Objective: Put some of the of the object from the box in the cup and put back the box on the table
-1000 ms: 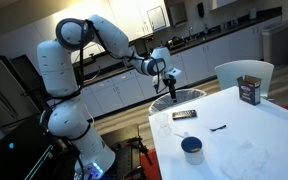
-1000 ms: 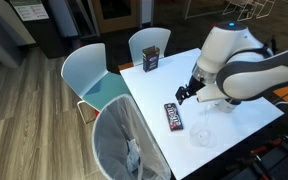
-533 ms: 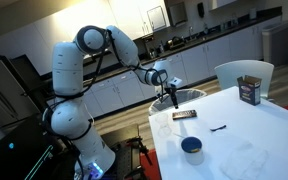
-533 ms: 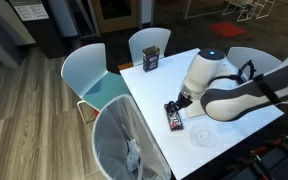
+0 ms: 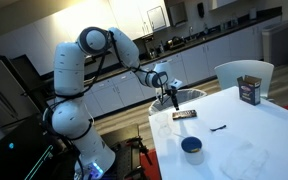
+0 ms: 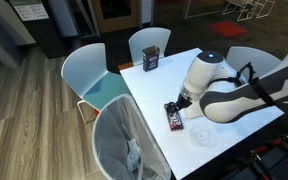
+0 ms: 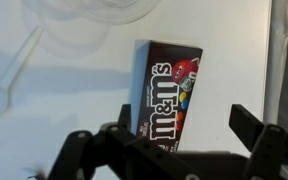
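Since a second ago the white robot arm (image 5: 94,42) has swung forward and brought its black two-fingered tool (image 5: 171,101) down over the small flat dark box with pale markings (image 5: 185,115). Over the last half-second it has hardly shifted.

In an exterior view the tool hangs above the left edge of the smooth white worktop (image 5: 254,130), its jaws spread wide — open, gripping nothing. The box lies flat just under it, near that same edge. In the wrist view the box (image 7: 169,90) runs lengthwise between the two dark fingers (image 7: 246,125), one to each side of its near end — whether they touch it I cannot tell.

The short round dark-blue cup (image 5: 192,149) stands by the worktop's near edge, apart from the box. The taller brown container with a white label (image 5: 249,91) stands upright at the far right corner.
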Robot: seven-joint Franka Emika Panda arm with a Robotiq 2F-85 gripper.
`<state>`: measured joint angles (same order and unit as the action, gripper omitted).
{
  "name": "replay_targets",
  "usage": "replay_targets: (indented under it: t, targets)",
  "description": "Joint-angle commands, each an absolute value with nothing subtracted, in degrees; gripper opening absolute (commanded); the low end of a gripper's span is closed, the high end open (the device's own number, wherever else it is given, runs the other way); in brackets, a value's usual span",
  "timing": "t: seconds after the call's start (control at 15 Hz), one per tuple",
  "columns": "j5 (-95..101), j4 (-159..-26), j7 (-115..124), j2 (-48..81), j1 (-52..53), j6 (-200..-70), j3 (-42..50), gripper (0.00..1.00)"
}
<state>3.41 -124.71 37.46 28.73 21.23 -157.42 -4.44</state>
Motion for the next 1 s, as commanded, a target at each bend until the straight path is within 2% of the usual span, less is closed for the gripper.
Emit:
replay_targets:
  t: [0.0, 0.4, 0.93]
  targets:
    - [3.7, -123.0, 38.8, 32.5, 25.2, -162.6, -1.4, 1.00]
    - [1.6, -120.8, 38.2, 37.7, 29.0, -166.6, 1.0, 1.00]
    - [-1.5, -117.2, 39.7, 41.6, 32.4, -165.0, 3.9, 1.00]
